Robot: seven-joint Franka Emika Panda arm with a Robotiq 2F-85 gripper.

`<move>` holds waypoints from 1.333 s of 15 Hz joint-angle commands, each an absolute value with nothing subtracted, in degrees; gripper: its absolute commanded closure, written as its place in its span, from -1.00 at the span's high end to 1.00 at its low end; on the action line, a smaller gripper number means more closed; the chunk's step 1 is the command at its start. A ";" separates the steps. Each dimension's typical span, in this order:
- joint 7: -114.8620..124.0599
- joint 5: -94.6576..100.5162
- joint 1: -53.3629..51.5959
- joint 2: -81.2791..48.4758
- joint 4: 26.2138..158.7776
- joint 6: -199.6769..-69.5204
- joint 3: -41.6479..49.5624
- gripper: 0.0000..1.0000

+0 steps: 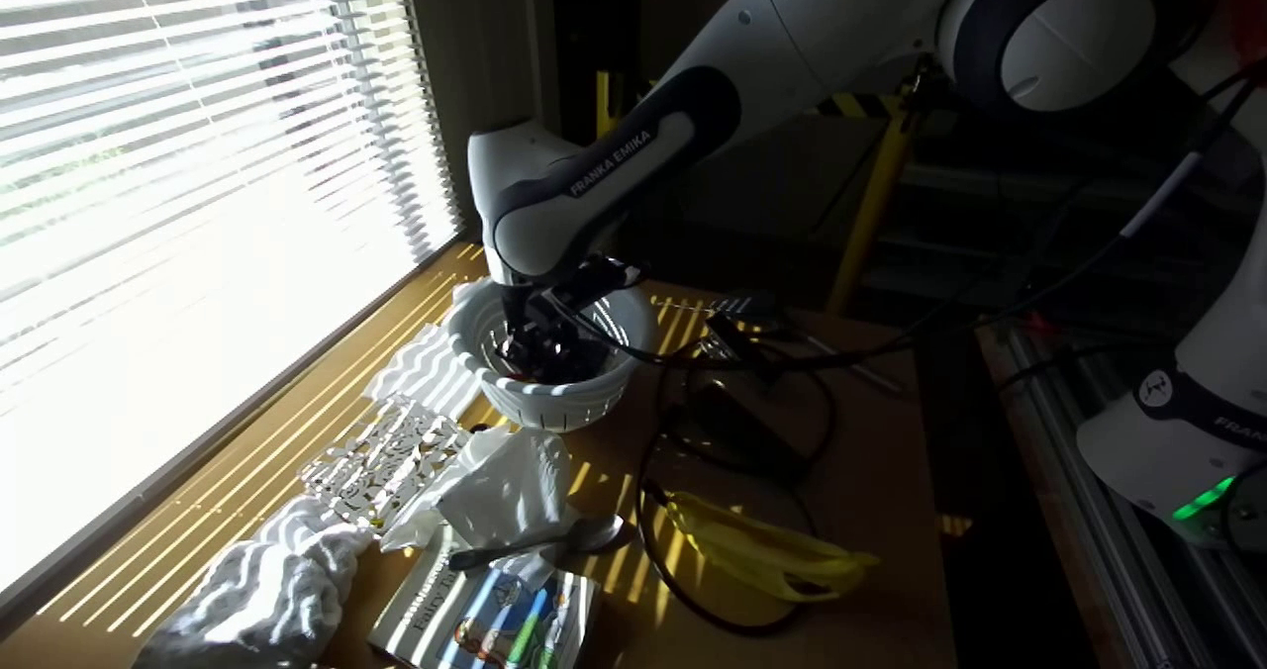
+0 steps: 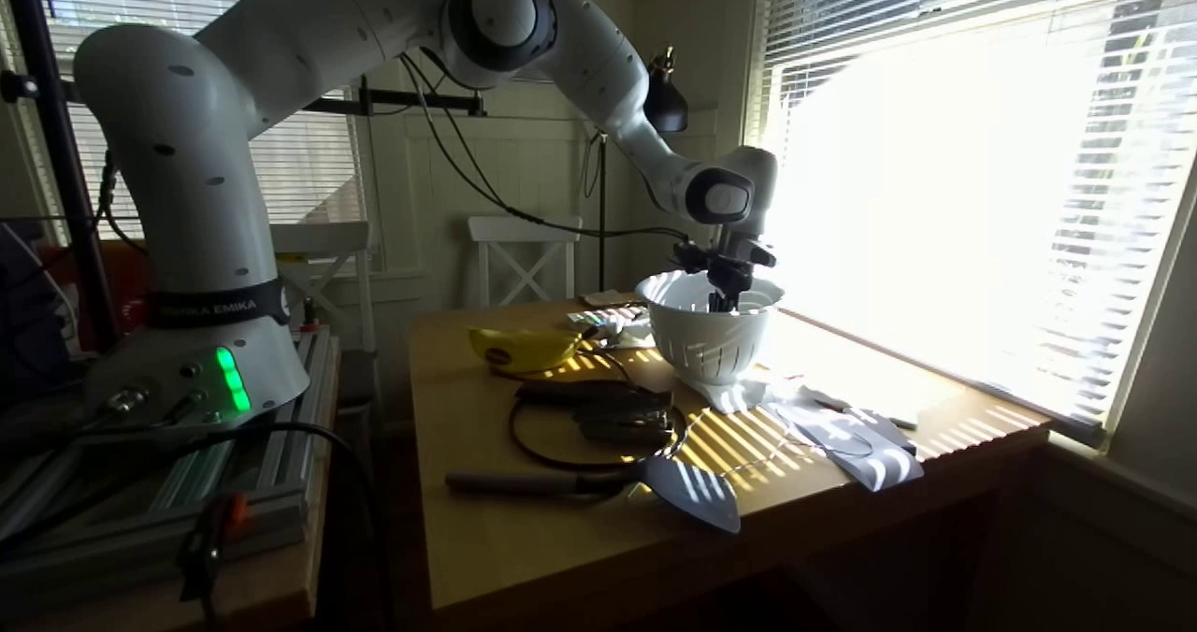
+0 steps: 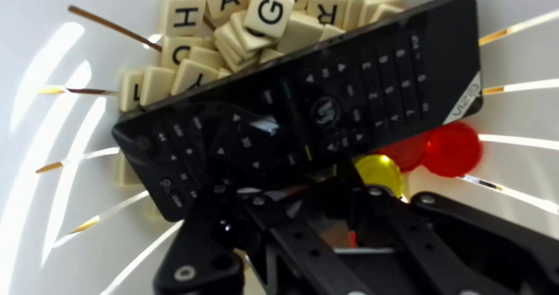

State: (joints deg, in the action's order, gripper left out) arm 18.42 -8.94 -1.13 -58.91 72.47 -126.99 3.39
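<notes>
Hanging inside the white colander (image 2: 697, 344), right of centre in an exterior view, the gripper (image 2: 723, 302) is holding its fingers narrow, drawn together; the darkness is hiding whether anything is sitting between them. Spanning the middle of the wrist view, a black remote (image 3: 301, 107) is lying slantwise inside the colander, just beside or touching the gripper, shadow hiding which. Letter tiles (image 3: 268, 10) are lying heaped beside it toward the upper left, while red discs (image 3: 454, 150) and a yellow disc (image 3: 379, 173) are resting by its lower edge, right of centre. A grey spatula (image 2: 690, 492) is lying on the table (image 2: 486, 543), lower middle of an exterior view.
</notes>
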 commanded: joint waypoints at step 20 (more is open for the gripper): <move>15.58 -8.37 -3.16 -45.41 85.54 -125.76 1.82 0.23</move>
State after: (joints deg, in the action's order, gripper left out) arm 14.88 -8.68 -3.72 -45.67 83.97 -125.53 1.90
